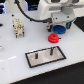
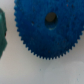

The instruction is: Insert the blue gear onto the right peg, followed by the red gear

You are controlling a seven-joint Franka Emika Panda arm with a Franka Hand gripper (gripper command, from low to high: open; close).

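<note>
hanging over a glossy white table (image 1: 15, 60), the gripper (image 1: 56, 26) sits just above the blue gear (image 1: 58, 29), and i cannot tell whether its jaws are parted or closed. the red gear (image 1: 51, 39) lies just beside the blue one, near the bordered plate (image 1: 45, 56) with the right peg (image 1: 51, 51).

Two gears: blue gear (image 1: 59, 29), red gear (image 1: 52, 38); two pegs (image 1: 50, 50).
</note>
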